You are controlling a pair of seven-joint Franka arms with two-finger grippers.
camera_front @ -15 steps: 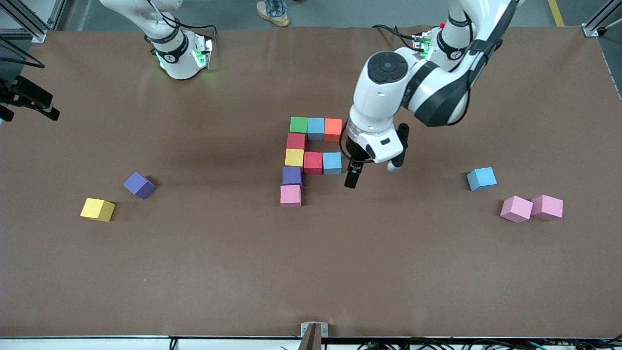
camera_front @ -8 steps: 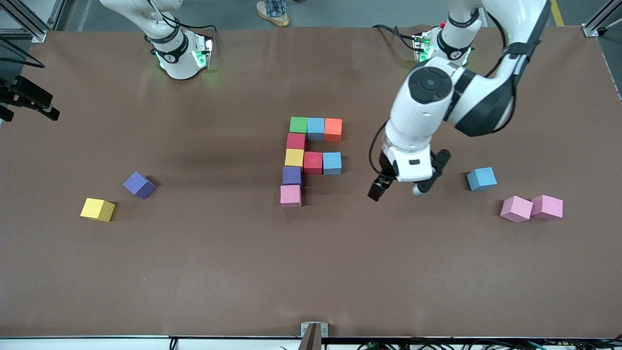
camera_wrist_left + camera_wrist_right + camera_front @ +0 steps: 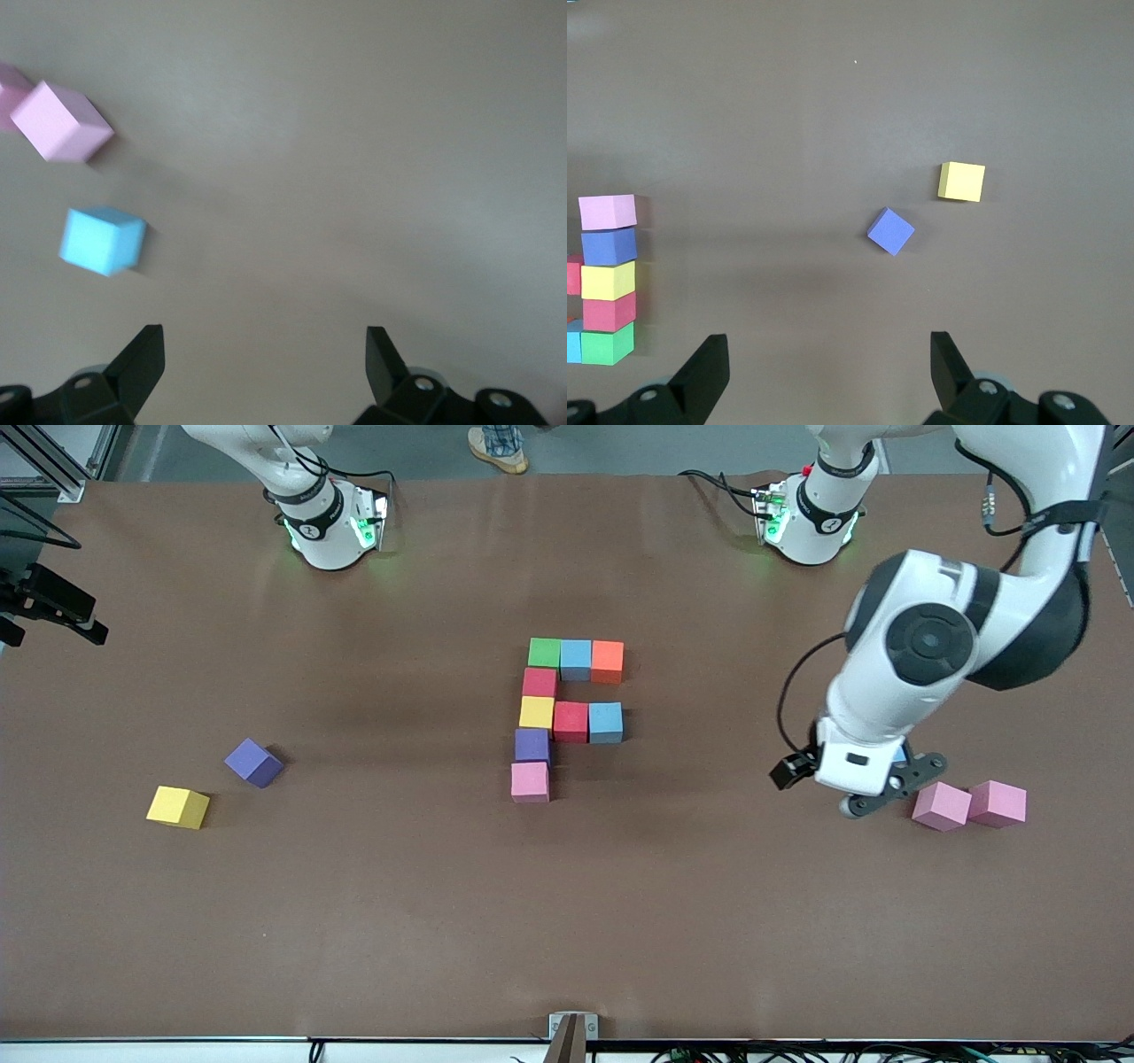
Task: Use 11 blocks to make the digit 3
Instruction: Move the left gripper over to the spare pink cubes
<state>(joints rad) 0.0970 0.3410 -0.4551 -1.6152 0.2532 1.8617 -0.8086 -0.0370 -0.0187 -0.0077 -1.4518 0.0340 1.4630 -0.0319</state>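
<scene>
The partial digit 3 is several touching blocks mid-table: green (image 3: 544, 653), light blue (image 3: 576, 659) and orange (image 3: 608, 661) in the row nearest the bases, then a column of red (image 3: 539, 682), yellow (image 3: 536, 712), purple (image 3: 532, 745) and pink (image 3: 530, 781), with red (image 3: 570, 721) and light blue (image 3: 606, 722) beside the yellow. My left gripper (image 3: 819, 790) is open and empty over the table next to two loose pink blocks (image 3: 941, 806). Its hand hides a loose light blue block (image 3: 102, 240). My right gripper (image 3: 828, 359) is open, empty and waits high up.
A loose purple block (image 3: 253, 763) and a loose yellow block (image 3: 178, 807) lie toward the right arm's end of the table. Both show in the right wrist view, the purple block (image 3: 890, 231) and the yellow block (image 3: 961, 181). The brown table (image 3: 567, 921) lies bare nearer the front camera.
My left gripper has swung away from the figure toward the left arm's end of the table, and now covers the loose light blue block. The blocks have not moved.
</scene>
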